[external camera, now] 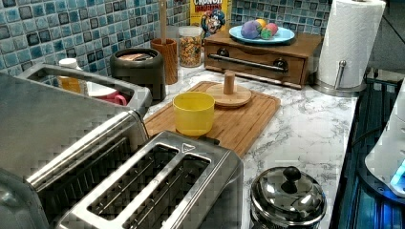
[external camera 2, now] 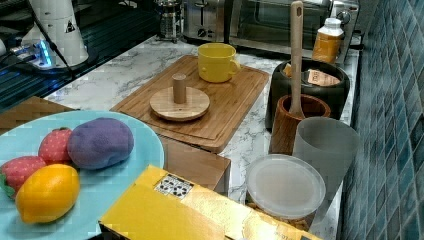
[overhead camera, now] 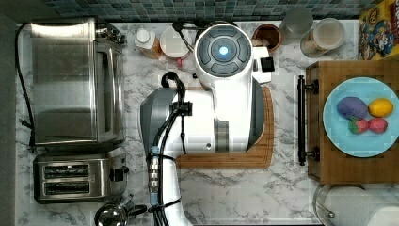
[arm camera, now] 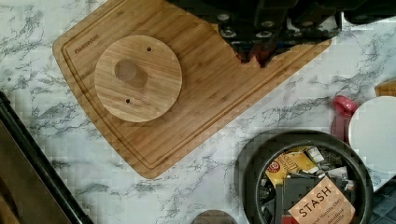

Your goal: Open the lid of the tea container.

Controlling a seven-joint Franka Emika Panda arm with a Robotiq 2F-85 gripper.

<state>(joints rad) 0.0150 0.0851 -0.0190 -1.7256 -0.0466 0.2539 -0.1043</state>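
End effector (arm camera: 256, 49): I see it in the wrist view at top centre-right of the frame, dark body with the fingertips hanging over the far edge of the cutting board (arm camera: 196, 100). The tips look drawn close together with nothing between them, so I read it as closed and empty. It's clear of everything, touching nothing.

Lid (arm camera: 138, 78): lying flat on the cutting board, knob up, left-centre of the wrist frame. In the left view it sits at frame centre (external camera: 229, 94), just behind the yellow cup (external camera: 193, 113); in the right view it's mid-frame (external camera 2: 179, 102), upright, well apart from the container.

Tea container (arm camera: 308, 179): lower right of the wrist frame, standing on the bench (arm camera: 196, 186) just off the corner of the board. Mouth is uncovered; I can read tea packets (arm camera: 317, 205) inside. The left view shows it open at upper left of centre (external camera: 138, 69); the right view has it at right of centre (external camera 2: 312, 85), behind the wooden utensil holder (external camera 2: 295, 122).

My read on progress: the job looks done. Lid is off, parked flat and stable on the board, container open, nothing held. In the top view the arm (overhead camera: 221, 103) sits over the board and blocks both items, so no extra check from there. All I see left is backing the arm away, if even that.
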